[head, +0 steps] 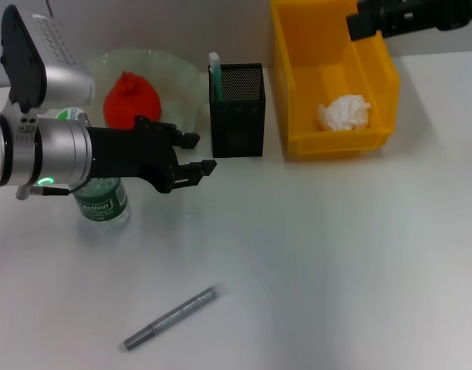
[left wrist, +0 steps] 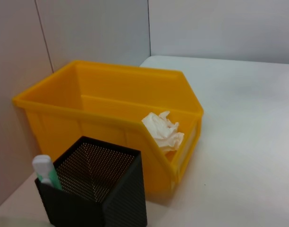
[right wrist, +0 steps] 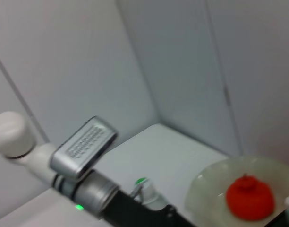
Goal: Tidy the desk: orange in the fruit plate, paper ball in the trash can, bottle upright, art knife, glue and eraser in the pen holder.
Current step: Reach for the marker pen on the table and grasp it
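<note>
My left gripper is open and empty, held above the table between the upright green-labelled bottle and the black mesh pen holder. The arm hides the bottle's middle. A green and white glue stick stands in the holder; it also shows in the left wrist view. The orange lies in the green fruit plate. The paper ball lies in the yellow bin. The grey art knife lies on the table near the front. No eraser shows. My right gripper is at the top right.
The white table top stretches to the right and front of the knife. The yellow bin stands right beside the pen holder. A wall runs close behind the plate and the bin.
</note>
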